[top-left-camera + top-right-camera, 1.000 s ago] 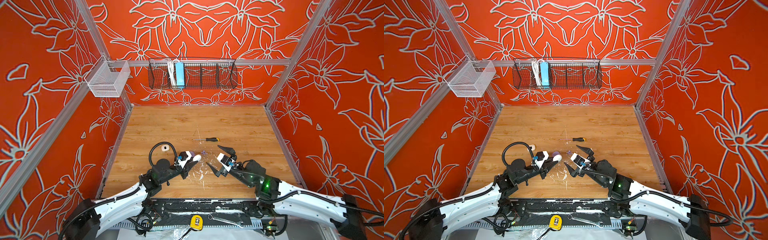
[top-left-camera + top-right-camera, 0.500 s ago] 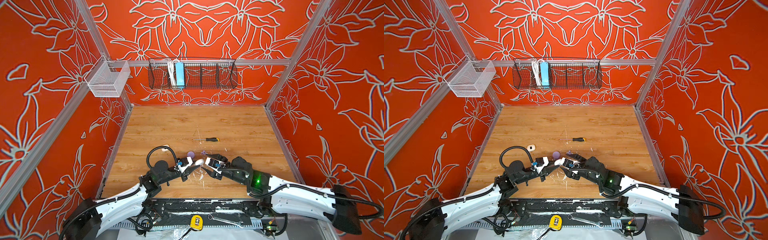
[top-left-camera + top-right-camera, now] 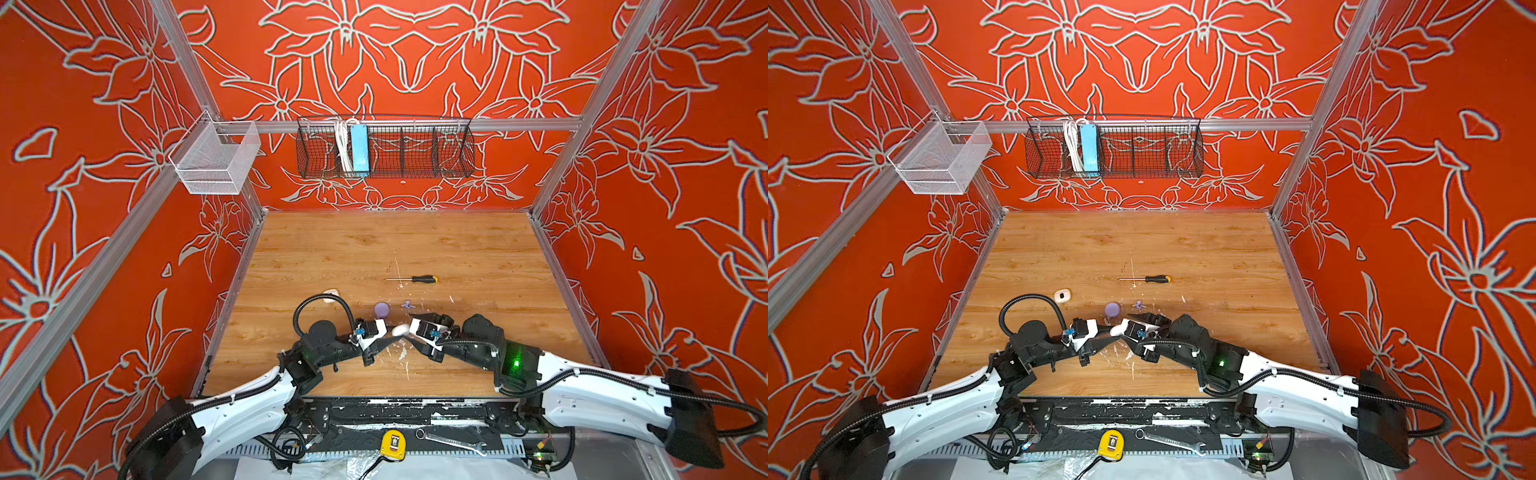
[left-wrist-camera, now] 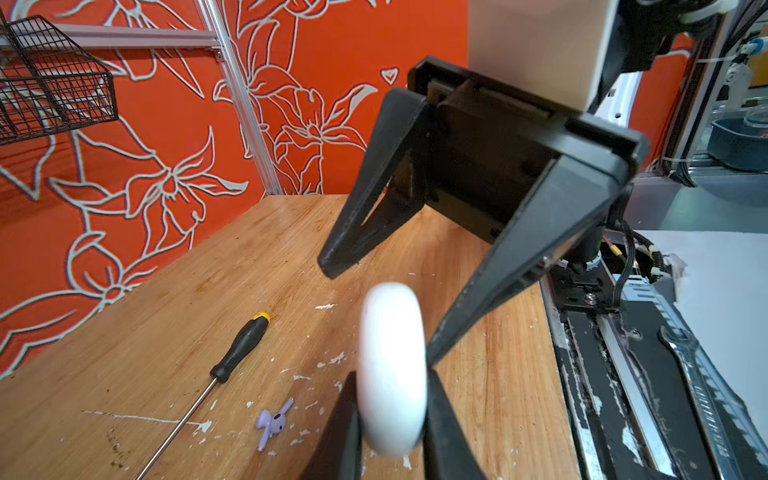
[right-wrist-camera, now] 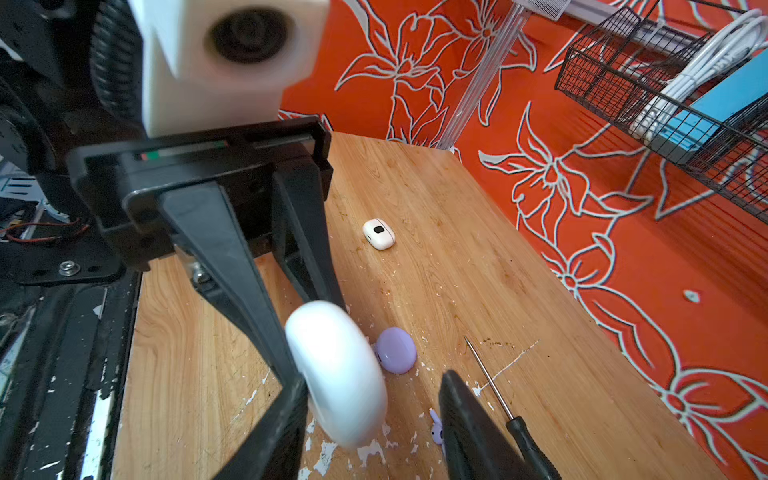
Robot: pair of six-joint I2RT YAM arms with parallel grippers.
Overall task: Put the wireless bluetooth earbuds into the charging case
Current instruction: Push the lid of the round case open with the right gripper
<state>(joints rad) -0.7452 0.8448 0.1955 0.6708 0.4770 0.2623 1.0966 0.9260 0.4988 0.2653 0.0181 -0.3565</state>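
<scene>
Left end effector (image 4: 392, 390) gripping white case (image 4: 390, 353), lilac earbuds (image 4: 272, 422) on table (image 4: 145, 332) nearby

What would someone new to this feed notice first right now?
Near the front middle of the table, the left pincer is clamped on a rounded white charging case, and the right pincer stands open around it from the opposite side. Just beyond them, a lilac case and lilac earbuds lie loose on the paint-flecked surface.
</scene>
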